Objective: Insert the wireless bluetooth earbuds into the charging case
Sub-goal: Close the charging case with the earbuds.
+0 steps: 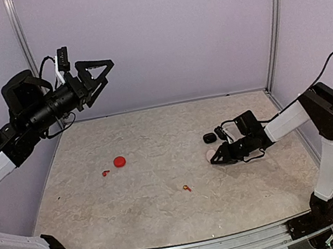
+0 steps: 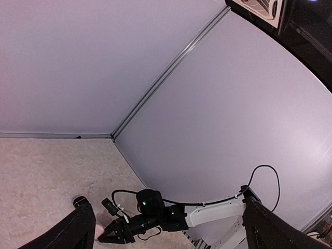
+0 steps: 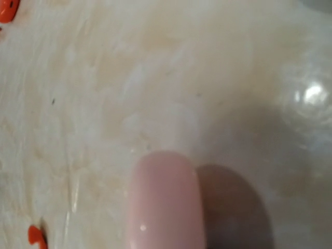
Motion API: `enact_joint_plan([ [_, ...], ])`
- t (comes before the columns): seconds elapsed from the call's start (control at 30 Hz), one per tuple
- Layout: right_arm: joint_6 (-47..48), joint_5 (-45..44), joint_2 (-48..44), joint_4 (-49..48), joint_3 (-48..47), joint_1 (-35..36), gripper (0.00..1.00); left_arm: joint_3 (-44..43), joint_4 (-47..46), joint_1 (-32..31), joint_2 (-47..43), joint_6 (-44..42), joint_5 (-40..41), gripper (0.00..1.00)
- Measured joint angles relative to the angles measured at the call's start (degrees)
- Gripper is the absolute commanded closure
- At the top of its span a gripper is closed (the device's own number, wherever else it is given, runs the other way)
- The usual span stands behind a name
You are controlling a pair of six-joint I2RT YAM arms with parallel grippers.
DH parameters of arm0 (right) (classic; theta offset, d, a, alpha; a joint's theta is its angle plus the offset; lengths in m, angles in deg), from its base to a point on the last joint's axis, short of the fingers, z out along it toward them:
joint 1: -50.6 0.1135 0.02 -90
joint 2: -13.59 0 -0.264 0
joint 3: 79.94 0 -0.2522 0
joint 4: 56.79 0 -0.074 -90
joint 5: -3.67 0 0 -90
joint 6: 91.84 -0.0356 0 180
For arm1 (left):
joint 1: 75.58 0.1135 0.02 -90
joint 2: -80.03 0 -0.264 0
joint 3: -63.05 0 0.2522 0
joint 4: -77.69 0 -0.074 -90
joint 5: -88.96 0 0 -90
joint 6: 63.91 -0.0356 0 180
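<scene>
My right gripper (image 1: 216, 158) is low on the table at the right, letting go of a pale pink charging case (image 1: 211, 154). That case (image 3: 163, 205) fills the bottom middle of the right wrist view, edge-on, and hides the fingers. A black round case (image 1: 209, 137) lies just behind it. A red round case (image 1: 119, 162) sits left of centre, with a small red earbud (image 1: 105, 172) beside it. An orange earbud (image 1: 186, 188) lies alone nearer the front. My left gripper (image 1: 98, 73) hangs high at the back left, open and empty, its fingers (image 2: 78, 228) wide apart.
Purple walls close the table at the back and both sides, with metal corner posts (image 1: 272, 22). Two red-orange bits (image 3: 36, 236) show at the left edge of the right wrist view. The right arm (image 2: 207, 213) and the black case (image 2: 79, 201) show in the left wrist view.
</scene>
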Motion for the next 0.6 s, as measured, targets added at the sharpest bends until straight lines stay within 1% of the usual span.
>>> enact_joint_plan([
  [0.1,-1.0,-0.7,0.1,0.0,-0.1,0.0,0.65,0.3,1.4,4.5,0.0,1.9,-1.8,0.01],
  [0.2,-1.9,-0.9,0.0,-0.5,-0.2,0.0,0.51,1.8,3.5,8.4,0.0,2.9,-2.0,0.01],
  [0.3,-1.9,-1.6,-0.5,-0.9,-0.6,-0.1,0.36,5.0,6.3,11.9,0.0,3.1,-1.3,0.01],
  [0.47,-0.7,-3.4,-2.4,1.0,-0.8,-1.1,0.17,12.3,10.6,14.4,-1.2,1.2,3.4,0.01],
  [0.5,-0.2,-4.1,-3.0,2.1,-0.9,-1.5,0.10,13.4,11.2,14.4,-1.6,0.6,4.4,0.01],
  [0.53,1.0,-4.9,-3.8,4.0,-1.3,-1.9,0.06,14.7,12.2,14.4,-2.3,-0.1,5.9,0.01],
  [0.57,1.7,-5.9,-4.6,5.4,-1.7,-2.2,0.02,15.5,13.0,14.4,-2.6,-0.7,7.3,0.01],
  [0.6,3.6,-7.5,-5.6,7.7,-2.6,-2.5,0.01,16.2,13.6,14.4,-2.8,-1.4,8.7,0.01],
])
